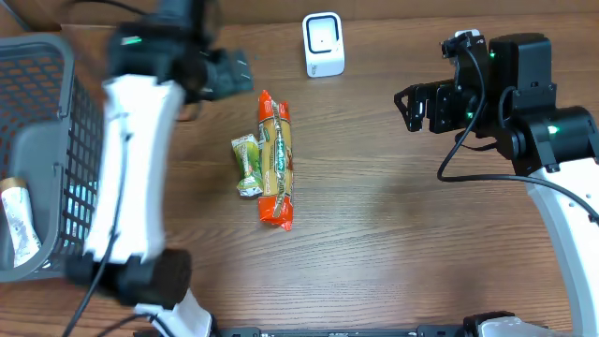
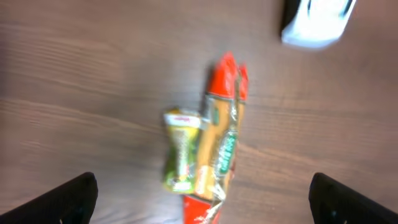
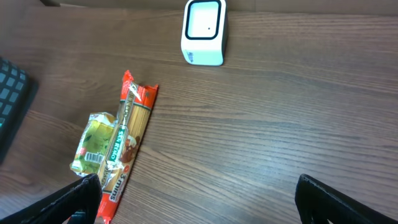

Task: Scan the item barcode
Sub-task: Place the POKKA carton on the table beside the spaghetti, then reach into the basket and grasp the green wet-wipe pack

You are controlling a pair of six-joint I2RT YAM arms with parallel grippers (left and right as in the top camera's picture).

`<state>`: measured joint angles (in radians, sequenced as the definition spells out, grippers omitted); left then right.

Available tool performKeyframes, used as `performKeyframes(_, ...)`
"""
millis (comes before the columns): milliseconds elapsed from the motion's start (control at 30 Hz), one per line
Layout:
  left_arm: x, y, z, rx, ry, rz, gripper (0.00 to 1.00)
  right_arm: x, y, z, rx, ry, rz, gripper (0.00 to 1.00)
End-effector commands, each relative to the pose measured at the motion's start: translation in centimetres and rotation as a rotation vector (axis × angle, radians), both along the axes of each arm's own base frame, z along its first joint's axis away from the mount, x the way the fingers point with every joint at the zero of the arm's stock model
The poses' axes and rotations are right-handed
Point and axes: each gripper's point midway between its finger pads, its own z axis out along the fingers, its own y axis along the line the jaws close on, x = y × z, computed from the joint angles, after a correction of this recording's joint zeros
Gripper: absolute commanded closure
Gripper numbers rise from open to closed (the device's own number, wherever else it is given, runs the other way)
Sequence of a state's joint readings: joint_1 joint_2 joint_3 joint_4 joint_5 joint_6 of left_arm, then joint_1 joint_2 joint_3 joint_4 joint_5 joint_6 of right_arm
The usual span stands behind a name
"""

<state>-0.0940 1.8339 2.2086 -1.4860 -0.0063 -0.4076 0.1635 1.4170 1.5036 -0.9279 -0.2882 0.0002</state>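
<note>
Left gripper [image 2: 205, 202] is hovering spread wide and empty over the spaghetti pack [image 2: 222, 134], lying mid-frame touching a green packet [image 2: 181, 149], probably lining up a pick for the scanner [image 1: 323, 44] at upper centre, while right gripper [image 3: 202, 199] is hanging wide, empty.

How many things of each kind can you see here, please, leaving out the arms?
Packets on the table: 2 (orange-red spaghetti packet, small green packet)
Scanners: 1 (white barcode scanner)
Baskets: 1 (grey basket)
Items in the basket: 1 (pale wrapped item)
Total: 5
</note>
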Motion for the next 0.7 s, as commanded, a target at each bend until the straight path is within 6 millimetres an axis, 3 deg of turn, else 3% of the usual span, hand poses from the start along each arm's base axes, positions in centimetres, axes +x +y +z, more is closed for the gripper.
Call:
performKeyframes(0, -3.5, 7.1, 6.3, 0.059, -0.136, 0.162, 0.00, 0.2, 0.1, 1.2, 0.006, -0.030, 0.005, 0.00)
performKeyframes(167, -9.4, 16.6, 8.5, 0.098, -0.159, 0.435, 0.00, 0.3, 0.1, 1.2, 0.006, -0.032, 0.005, 0.00)
performKeyframes(267, -12.4, 21.1, 8.4, 0.114, -0.136, 0.578, 0.00, 0.3, 0.1, 1.2, 0.006, -0.031, 0.005, 0.00)
performKeyframes(300, -13.9, 23.4, 7.9, 0.114, -0.110, 0.659, 0.01, 0.2, 0.1, 1.2, 0.006, -0.031, 0.005, 0.00)
performKeyframes(433, -16.5, 27.7, 5.1, 0.073, -0.042, 0.787, 0.00, 0.2, 0.1, 1.2, 0.006, -0.031, 0.005, 0.00)
performKeyframes(533, -17.0, 29.9, 1.8, 0.010, -0.005, 0.806, 0.00, 0.2, 0.1, 1.2, 0.006, -0.031, 0.005, 0.00)
performKeyframes(667, -16.9, 31.3, -3.7, -0.044, 0.051, 0.777, 0.01, 0.2, 0.1, 1.2, 0.006, -0.030, 0.005, 0.00)
